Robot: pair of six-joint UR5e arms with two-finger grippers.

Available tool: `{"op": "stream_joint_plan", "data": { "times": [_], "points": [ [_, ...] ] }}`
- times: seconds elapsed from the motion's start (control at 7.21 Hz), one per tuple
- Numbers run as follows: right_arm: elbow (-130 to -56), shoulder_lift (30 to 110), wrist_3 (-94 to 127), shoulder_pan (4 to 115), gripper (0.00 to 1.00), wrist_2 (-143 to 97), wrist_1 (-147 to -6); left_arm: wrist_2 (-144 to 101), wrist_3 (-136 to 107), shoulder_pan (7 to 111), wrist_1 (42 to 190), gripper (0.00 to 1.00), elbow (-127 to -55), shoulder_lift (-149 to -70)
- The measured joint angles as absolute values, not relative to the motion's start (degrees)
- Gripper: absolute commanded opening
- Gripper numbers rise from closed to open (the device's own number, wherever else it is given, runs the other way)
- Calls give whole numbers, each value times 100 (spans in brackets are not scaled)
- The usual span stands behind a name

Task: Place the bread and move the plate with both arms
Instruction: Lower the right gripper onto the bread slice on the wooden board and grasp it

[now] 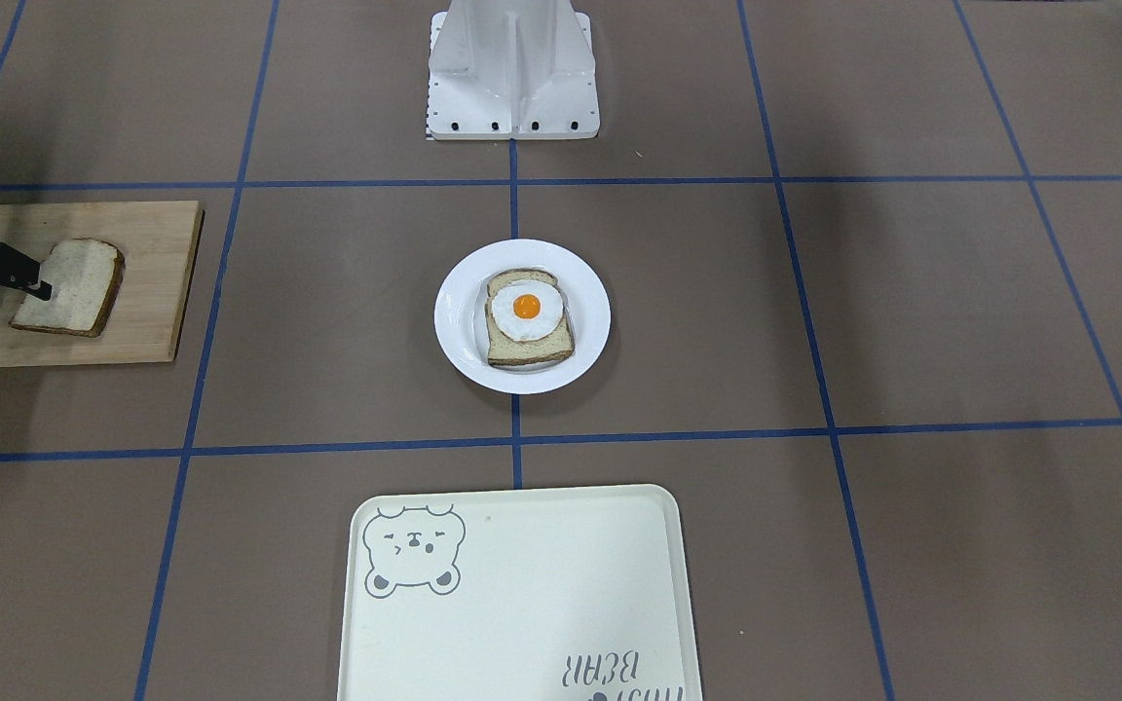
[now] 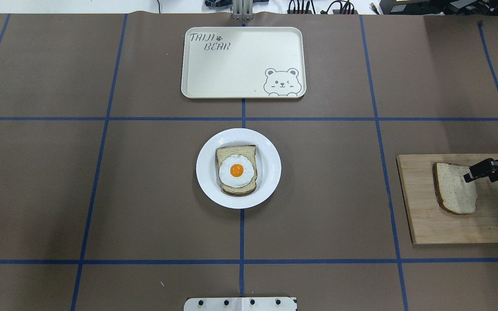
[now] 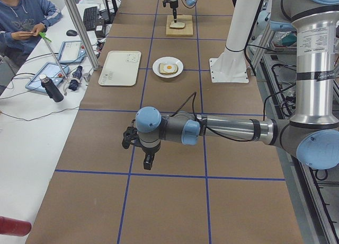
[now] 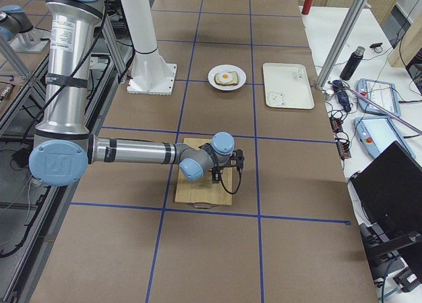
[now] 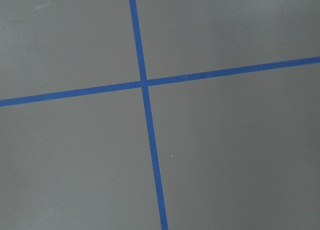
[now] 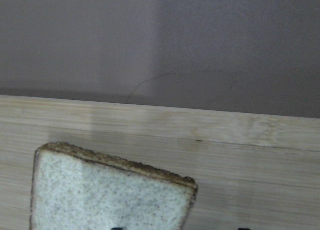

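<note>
**Bread pickup: slip risk at the board**

R gripper [image 2: 469, 176], jaws spread, sits at the edge of the bread [image 2: 456, 190] on the wooden cutting board [image 2: 422, 216]. We reckon a shallow pinch could let the slice droop or drop. There's bare table [image 2: 331, 207] btwn board and plate [image 2: 271, 172], which already holds egg toast [image 2: 237, 170]. L gripper [image 3: 148, 163] hangs well apart; its jaws are open.
</note>
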State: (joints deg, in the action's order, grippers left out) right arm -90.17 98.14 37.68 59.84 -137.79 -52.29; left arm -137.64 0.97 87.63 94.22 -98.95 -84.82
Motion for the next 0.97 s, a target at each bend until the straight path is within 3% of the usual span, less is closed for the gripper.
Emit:
{"op": "stream_joint_plan", "data": {
  "times": [0.14,0.42,0.55,0.97],
  "points": [
    [-9017,9811,3765,5961,55,-13775,-5229,-13763,97,8763,9422,98,-9896,-8481],
    [-9017,9809,3762,5945,12,-13765,-5229,-13764,97,8763,9422,98,-9895,-8482],
    [-9016,9808,3762,5943,0,-13760,-5228,-13764,97,8763,9422,98,-9892,-8481],
    [-9079,9805,3751,5948,0,-13755,-5218,-13769,104,8768,9422,98,-9893,-8481]
  ]
}}
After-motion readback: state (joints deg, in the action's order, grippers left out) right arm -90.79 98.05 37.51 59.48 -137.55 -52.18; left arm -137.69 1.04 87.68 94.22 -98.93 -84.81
